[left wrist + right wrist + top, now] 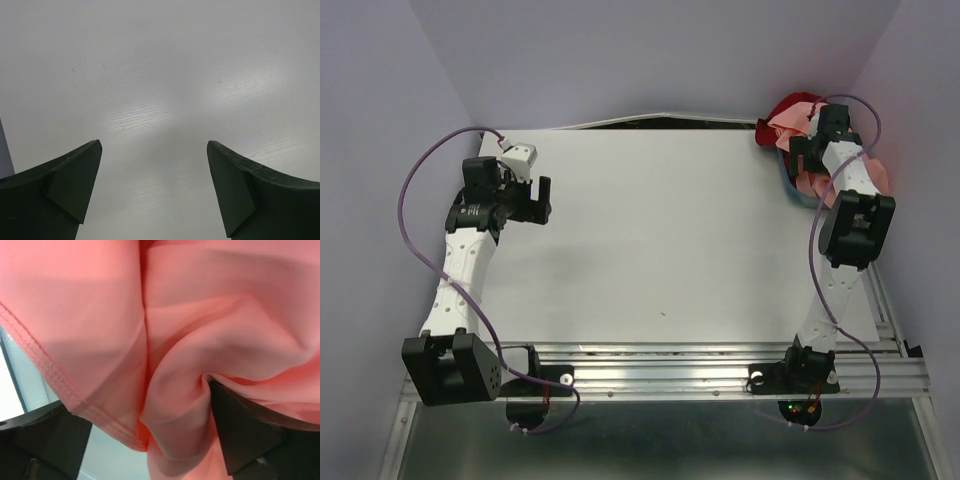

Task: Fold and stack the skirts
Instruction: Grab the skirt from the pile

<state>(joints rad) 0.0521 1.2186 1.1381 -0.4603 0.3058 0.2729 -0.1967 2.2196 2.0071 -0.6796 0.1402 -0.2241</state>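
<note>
The left gripper (538, 200) hangs over the left side of the white table (660, 240), its jaws spread wide and holding nothing. In the left wrist view only bare table (160, 70) shows between the two dark fingers (65, 185).

Across the table, the right arm reaches into the far right corner, where the skirts lie heaped in a teal basin (792, 190). The salmon-pink skirt (788, 128) is crumpled on top and spills to the right behind the arm, and the deep red skirt (786, 104) shows at the back of the heap.

The right gripper (808, 148) is sunk into that pile. Seen from the right wrist, the right gripper (140, 397) has its jaws parted, with folds of the salmon-pink skirt (200, 315) bunched between them. One fold presses against the right finger (245, 435), while a stitched hem runs down past the left one — the cloth is not pinched. A pale teal surface (30, 380) shows below the hem.
</note>
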